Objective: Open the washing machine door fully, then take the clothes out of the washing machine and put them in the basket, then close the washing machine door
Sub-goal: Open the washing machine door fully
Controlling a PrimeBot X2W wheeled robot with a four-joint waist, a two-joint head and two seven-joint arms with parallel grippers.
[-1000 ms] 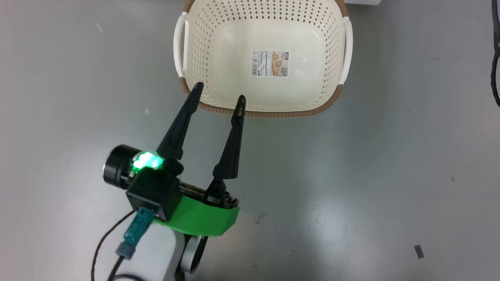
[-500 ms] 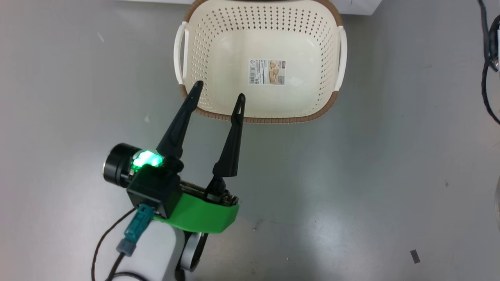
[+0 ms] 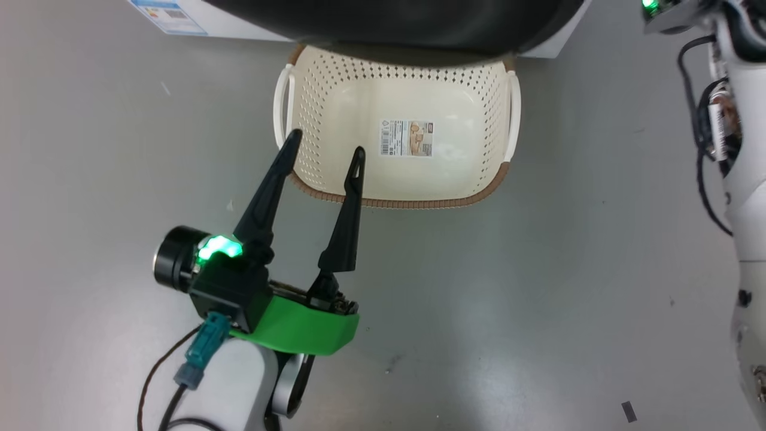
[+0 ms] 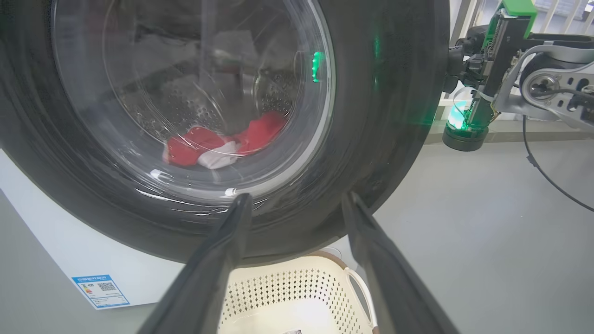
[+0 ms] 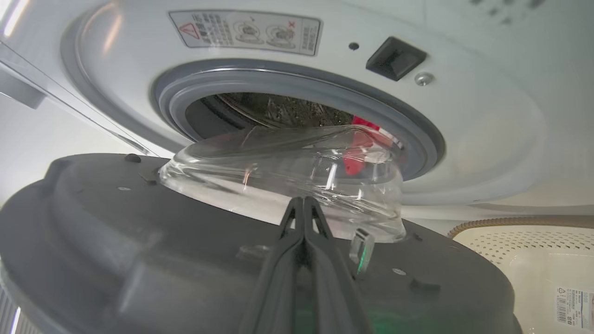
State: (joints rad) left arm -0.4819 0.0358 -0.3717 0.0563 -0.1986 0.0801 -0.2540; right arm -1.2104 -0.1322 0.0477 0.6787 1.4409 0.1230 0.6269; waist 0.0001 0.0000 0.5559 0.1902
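The washing machine door [image 4: 380, 116] has a wide glossy black rim and stands ajar; its rim [image 3: 395, 24] overhangs the far edge of the cream basket [image 3: 335, 108]. Through the glass I see the red and white clothes [image 4: 195, 146] lying in the steel drum. My left gripper [image 3: 325, 143] is open and empty over the basket's near left rim. My right gripper [image 5: 302, 204] is shut, its fingers lying against the door's grey inner face [image 5: 139, 241] just below the glass bowl. Past the grey gasket of the washing machine [image 5: 487, 116] a bit of the clothes [image 5: 364, 125] shows.
The basket [image 4: 297, 297] sits on the grey floor directly below the door, with a paper label [image 3: 406, 138] on its bottom. My right arm [image 3: 742, 179] with dark cables runs along the right edge. A blue sticker [image 4: 100, 290] marks the machine's lower front.
The head camera has tilted up, so the basket sits lower in the picture. The door's black rim now covers the basket's far edge, and my right arm has come into view.
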